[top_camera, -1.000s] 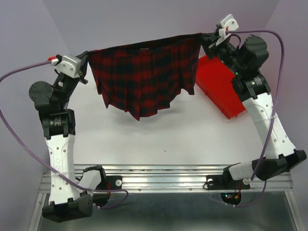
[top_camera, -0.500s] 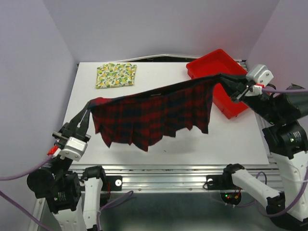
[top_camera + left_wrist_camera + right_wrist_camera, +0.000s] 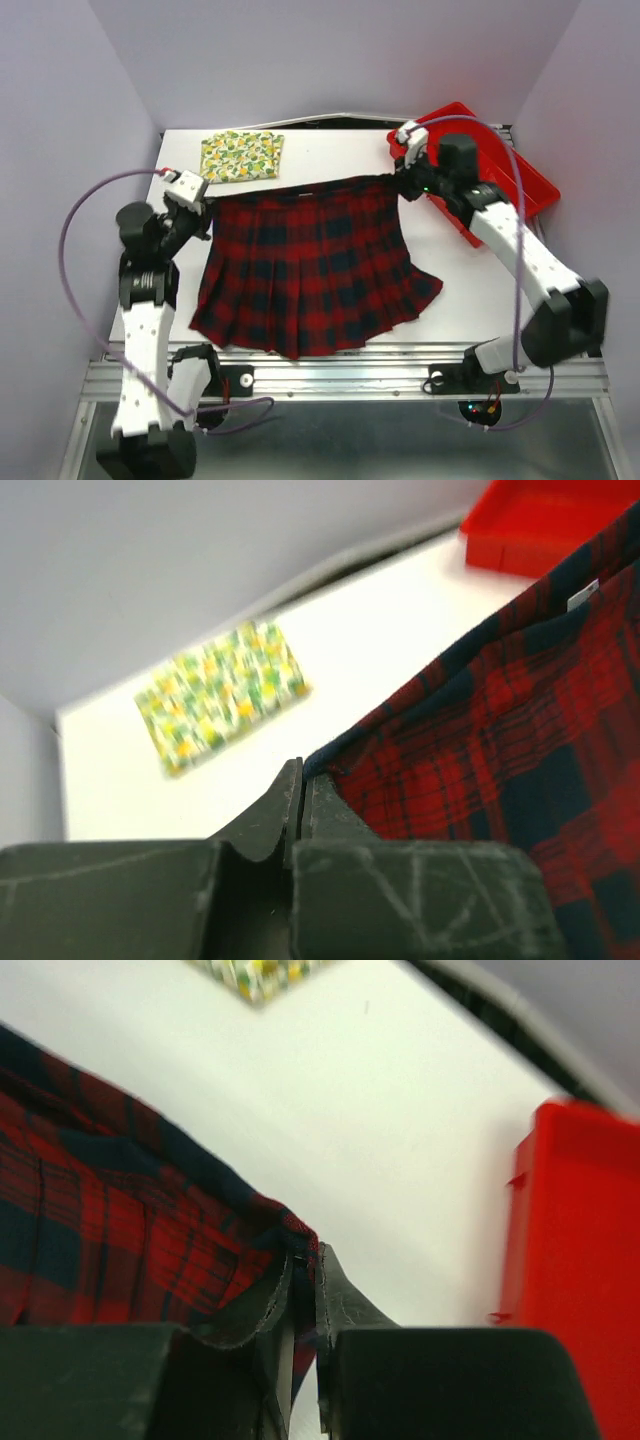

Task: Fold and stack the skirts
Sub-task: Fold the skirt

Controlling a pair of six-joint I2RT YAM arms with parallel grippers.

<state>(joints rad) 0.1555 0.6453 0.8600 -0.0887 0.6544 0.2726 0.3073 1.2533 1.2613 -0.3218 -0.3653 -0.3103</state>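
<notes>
My left tool [image 3: 203, 208] pinches one waistband corner of the plaid skirt [image 3: 310, 270], held up in the air over the worktop [image 3: 480, 290]. My right tool [image 3: 397, 180] pinches the opposite corner, beside the tray [image 3: 478, 122].

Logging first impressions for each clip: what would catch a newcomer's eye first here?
The large pleated red-and-black plaid skirt dominates, held spread out in the air above the middle of the white table with its waistband corners pinched by the left tool and the right tool. Behind it, a small folded cream-yellow lemon-print skirt lies at the far left, and a bright red plastic tray sits at the far right.
</notes>
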